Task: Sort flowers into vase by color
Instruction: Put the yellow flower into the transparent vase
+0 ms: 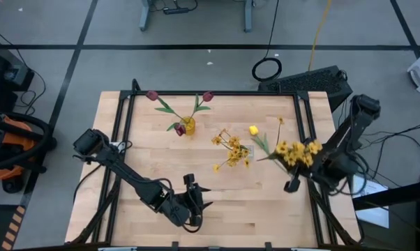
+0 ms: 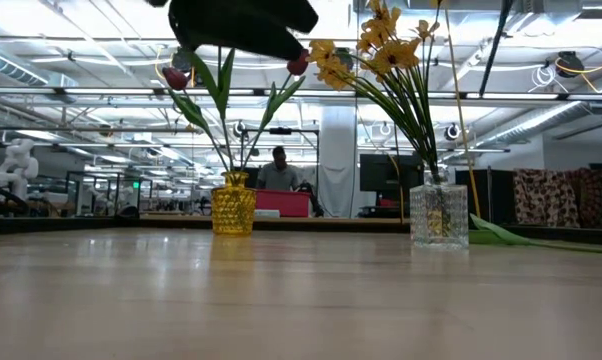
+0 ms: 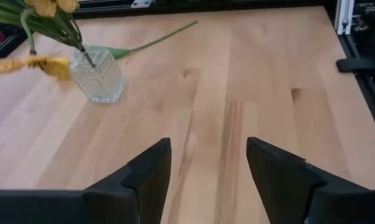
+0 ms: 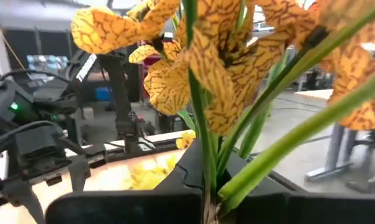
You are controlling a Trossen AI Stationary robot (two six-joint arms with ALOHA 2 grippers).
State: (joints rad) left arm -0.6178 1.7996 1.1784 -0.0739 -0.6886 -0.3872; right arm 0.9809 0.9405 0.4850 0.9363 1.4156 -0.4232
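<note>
A yellow vase (image 1: 188, 126) at the far middle holds three dark-red tulips (image 1: 152, 95). A clear glass vase (image 1: 243, 151) (image 3: 100, 76) holds sprays of small yellow blossoms (image 1: 231, 144). A yellow tulip (image 1: 253, 130) lies on the table beside it, its stem (image 3: 159, 38) flat on the wood. My right gripper (image 1: 292, 183) is near the right edge, shut on another yellow spray (image 1: 297, 151). Near the front edge, my left gripper (image 3: 209, 168) (image 1: 195, 199) is open with nothing between its fingers, pointing right, past the front of the clear vase. My right gripper pinches the spray's green stems (image 4: 207, 186) together between its two fingers. The stems rise out of the fingers, and the yellow blossoms (image 4: 194, 68) stand close above them. The spray is lifted clear of the table. The stems' lower ends are hidden by the gripper.
Bare wood lies between my left gripper and the clear vase. A black frame rail (image 1: 311, 125) runs along the table's sides. Beyond the far edge the room holds desks and a person (image 2: 277, 172).
</note>
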